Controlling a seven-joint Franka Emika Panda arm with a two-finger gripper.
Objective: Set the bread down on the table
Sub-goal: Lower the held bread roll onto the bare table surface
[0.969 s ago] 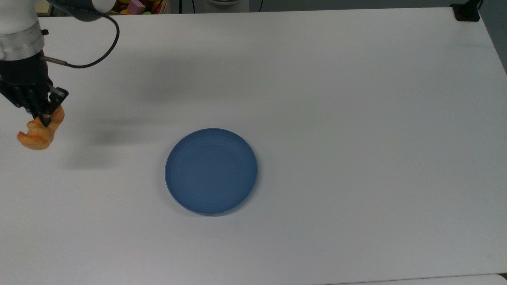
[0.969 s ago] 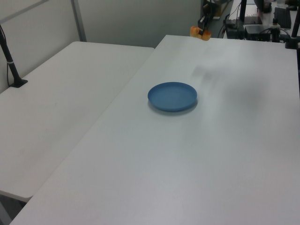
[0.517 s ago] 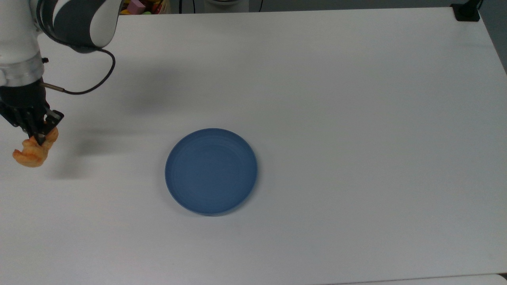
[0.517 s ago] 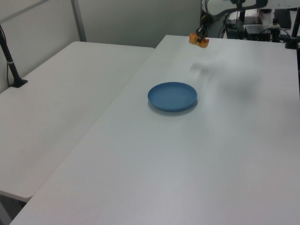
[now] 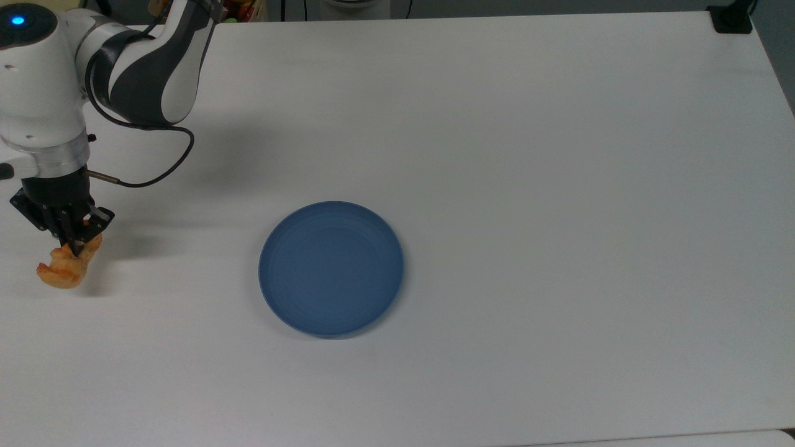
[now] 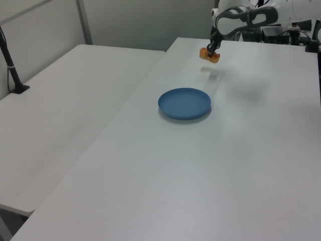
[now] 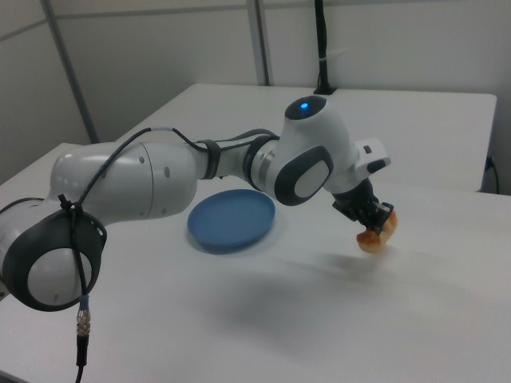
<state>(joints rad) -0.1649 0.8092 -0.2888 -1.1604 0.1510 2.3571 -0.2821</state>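
Table (image 5: pixel 559 155): large, white, plain top. A second white table (image 6: pixel 65 100) stands alongside it, at the left view's left.

Arm (image 7: pixel 200 171): white and grey, stretched across the table top, black cable (image 5: pixel 168 164) looping off its wrist.

Plate (image 5: pixel 331 268): round, blue, flat on the table, nothing on it. Landmark for the rest.

Gripper (image 5: pixel 76 243): black, pointing down, well apart from the plate toward the top view's left. Jaws closed tight on the middle of the bread.

Bread (image 5: pixel 67 267): golden-orange, lumpy, hanging from the gripper, well clear of the plate. In the right view it (image 7: pixel 375 233) hangs just above the table.
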